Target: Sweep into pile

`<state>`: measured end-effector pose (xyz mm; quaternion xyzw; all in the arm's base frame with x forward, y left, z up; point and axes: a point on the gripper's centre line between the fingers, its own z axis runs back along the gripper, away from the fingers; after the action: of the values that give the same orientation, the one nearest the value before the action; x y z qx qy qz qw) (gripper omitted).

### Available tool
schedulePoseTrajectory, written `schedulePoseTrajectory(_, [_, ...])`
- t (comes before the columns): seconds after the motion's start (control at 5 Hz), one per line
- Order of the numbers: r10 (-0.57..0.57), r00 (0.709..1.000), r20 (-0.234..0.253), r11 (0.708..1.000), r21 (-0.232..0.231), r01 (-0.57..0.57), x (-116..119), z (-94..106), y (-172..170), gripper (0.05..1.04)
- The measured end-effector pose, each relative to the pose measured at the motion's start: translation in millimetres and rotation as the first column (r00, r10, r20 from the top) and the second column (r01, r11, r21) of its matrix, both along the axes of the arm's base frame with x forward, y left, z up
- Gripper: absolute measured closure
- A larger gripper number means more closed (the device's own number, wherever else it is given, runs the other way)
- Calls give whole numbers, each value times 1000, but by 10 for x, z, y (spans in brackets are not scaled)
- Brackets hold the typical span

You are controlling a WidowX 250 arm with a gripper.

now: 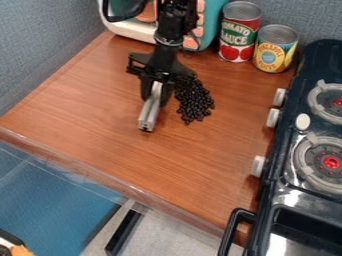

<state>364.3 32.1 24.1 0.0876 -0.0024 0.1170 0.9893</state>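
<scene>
Counter (107, 135): brown wood-look top, under me, the beans and the cans.
Stove (304, 207): black toy one along the counter's right side in view, ringed burners (323, 161) on top, white knobs (258, 166) on the side facing me.
Toy appliance (212, 22): teal and cream, pinkish buttons, at the back behind my wrist.
Gripper (155, 95): me, black, hanging down over the upper middle of the counter; fingers closed around the silver bar, one on each side.
Red can (238, 37): tomato sauce, upright at the back, just beside the appliance.
Yellow can (274, 52): upright, between red can and stove.
Black beans (194, 102): one uneven heap on my stove side, close by; can't tell if touching me.
Silver bar (150, 111): slanted, free end toward the counter's front edge.
</scene>
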Motion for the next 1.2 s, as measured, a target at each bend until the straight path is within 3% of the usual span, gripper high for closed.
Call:
schedulePoseTrajectory(0.4, [31,999,-11,999,-22,-31,-21,1,-7,733])
schedulePoseTrajectory(0.6, [67,997,34,998,-23,-66,-6,174,187,733])
schedulePoseTrajectory(0.8, [148,989,23,989,-20,-147,-102,230,593,733])
schedulePoseTrajectory(1.2, [226,972,61,974,-13,-225,-227,322,1325,733])
